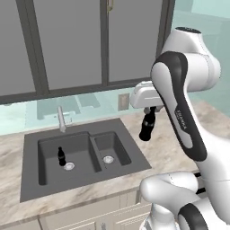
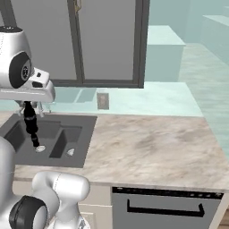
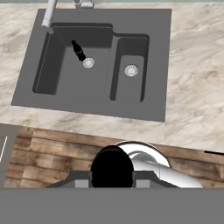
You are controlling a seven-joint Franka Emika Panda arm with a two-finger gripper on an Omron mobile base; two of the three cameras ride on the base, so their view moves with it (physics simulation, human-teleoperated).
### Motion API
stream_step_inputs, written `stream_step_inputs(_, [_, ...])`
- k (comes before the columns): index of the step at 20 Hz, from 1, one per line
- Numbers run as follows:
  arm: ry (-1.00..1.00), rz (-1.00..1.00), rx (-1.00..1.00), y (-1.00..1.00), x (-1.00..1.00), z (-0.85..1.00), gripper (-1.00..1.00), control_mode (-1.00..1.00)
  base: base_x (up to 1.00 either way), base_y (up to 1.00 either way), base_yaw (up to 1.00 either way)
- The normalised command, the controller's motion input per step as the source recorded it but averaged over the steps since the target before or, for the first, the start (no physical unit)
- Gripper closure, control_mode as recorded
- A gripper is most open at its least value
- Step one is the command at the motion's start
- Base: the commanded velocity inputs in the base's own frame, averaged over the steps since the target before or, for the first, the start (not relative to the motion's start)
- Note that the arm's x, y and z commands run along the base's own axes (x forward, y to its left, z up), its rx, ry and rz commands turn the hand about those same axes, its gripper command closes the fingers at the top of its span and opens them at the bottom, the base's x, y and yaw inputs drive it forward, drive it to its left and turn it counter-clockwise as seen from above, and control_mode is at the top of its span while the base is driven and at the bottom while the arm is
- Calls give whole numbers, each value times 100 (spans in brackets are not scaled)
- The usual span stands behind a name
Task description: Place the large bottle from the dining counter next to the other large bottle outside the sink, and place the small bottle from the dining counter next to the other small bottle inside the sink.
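My gripper is shut on the small bottle, a black thin-necked one that hangs upright below the hand. It is held in the air near the right side of the sink. The other small bottle stands upright in the larger left basin, beside the round drain. The large bottle, the other large bottle and the dining counter are out of view.
A slim metal faucet rises behind the left basin. Beige marble counter stretches right of the sink, with a wall outlet behind and a dark appliance front below it.
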Motion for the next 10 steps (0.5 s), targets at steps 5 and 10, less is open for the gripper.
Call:
stream_step_inputs(5, [0,0,0,0,0,0,100,100,0,0,0])
stream_step_inputs(10, [0,0,0,0,0,0,100,100,0,0,0])
